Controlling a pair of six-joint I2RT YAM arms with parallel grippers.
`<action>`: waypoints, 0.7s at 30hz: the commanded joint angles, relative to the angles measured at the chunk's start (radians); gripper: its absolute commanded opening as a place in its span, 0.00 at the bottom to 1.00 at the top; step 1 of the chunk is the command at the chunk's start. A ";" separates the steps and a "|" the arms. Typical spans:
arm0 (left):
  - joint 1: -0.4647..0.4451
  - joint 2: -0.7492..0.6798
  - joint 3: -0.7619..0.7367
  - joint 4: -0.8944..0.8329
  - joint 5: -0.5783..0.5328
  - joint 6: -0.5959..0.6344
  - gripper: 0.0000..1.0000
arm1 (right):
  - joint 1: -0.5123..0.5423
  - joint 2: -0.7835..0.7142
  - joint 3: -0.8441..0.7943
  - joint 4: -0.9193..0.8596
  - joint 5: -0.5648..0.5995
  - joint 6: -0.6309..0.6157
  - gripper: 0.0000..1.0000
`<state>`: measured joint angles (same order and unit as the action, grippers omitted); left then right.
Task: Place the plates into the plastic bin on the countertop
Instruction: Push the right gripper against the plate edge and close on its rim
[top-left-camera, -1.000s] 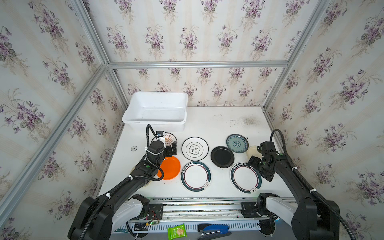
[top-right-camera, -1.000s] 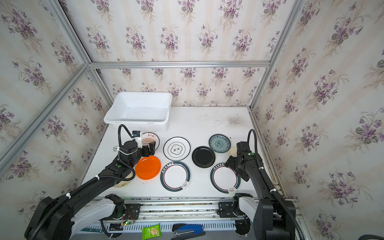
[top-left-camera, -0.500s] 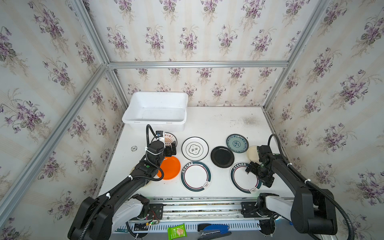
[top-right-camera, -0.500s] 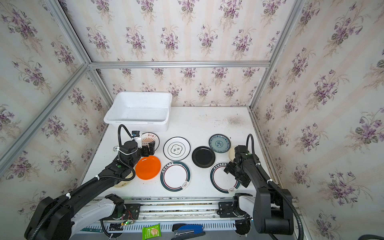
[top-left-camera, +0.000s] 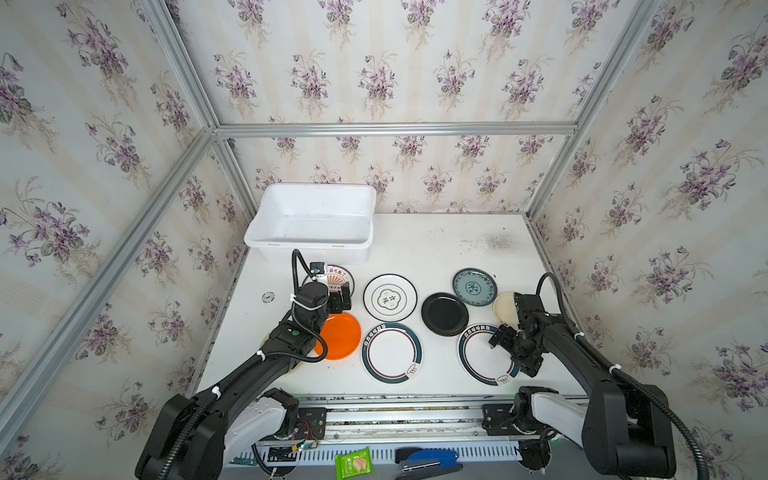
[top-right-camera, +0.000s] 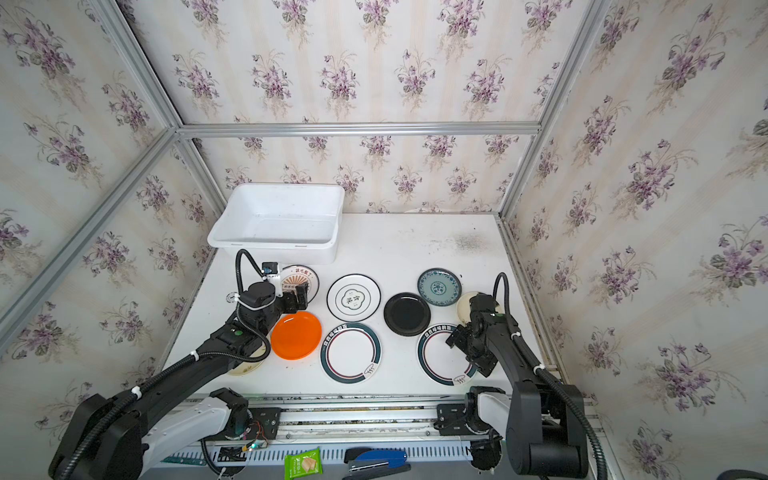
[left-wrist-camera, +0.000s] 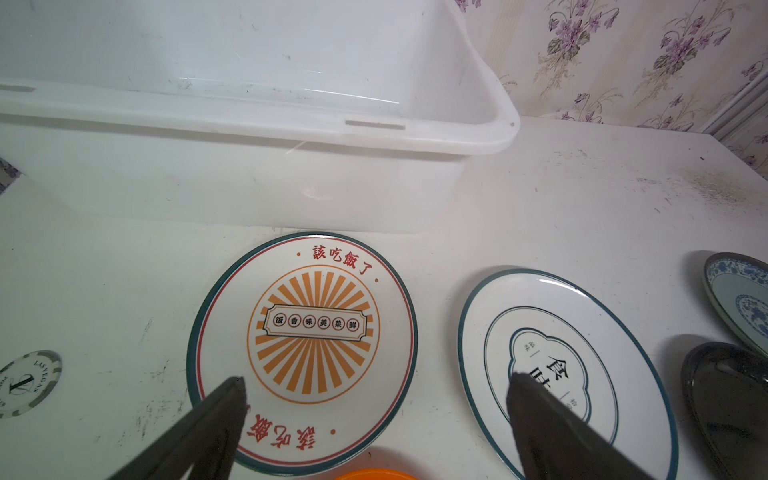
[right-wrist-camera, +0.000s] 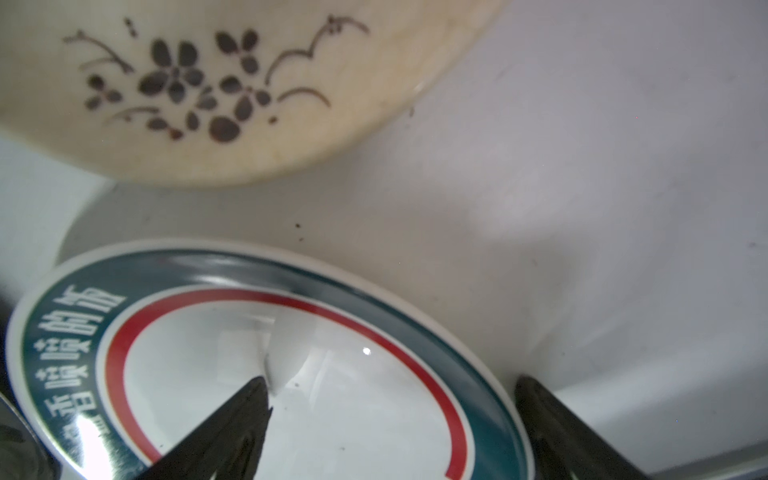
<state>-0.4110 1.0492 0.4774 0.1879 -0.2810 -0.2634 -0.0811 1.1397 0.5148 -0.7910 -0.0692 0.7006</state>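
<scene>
The white plastic bin stands at the back left of the countertop. Several plates lie flat in front of it: sunburst, emblem, blue patterned, black, cream floral, orange and two teal-banded. My left gripper hangs open above the gap between the sunburst plate and the emblem plate. My right gripper is open and low. It straddles the rim of the right teal-banded plate, beside the cream floral plate.
A poker chip lies left of the sunburst plate. Another cream plate shows partly under the left arm. Aluminium rails and papered walls close in three sides. A green packet and a blue stapler lie below the front rail.
My right gripper has come down and toward the front left, from beside the cream floral plate onto the rim of the right teal-banded plate. The left arm has stayed still.
</scene>
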 joint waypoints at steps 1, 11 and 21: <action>0.001 0.000 0.007 0.000 -0.013 -0.013 1.00 | 0.000 -0.004 -0.022 0.080 -0.111 0.029 0.89; 0.001 0.008 0.008 0.000 -0.009 -0.023 1.00 | 0.000 -0.042 -0.064 0.143 -0.147 0.034 0.64; 0.001 0.024 0.018 -0.011 -0.009 -0.031 1.00 | 0.000 -0.097 -0.127 0.221 -0.154 0.052 0.37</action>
<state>-0.4114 1.0660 0.4824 0.1822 -0.2863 -0.2806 -0.0826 1.0485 0.4267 -0.6502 -0.1780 0.7322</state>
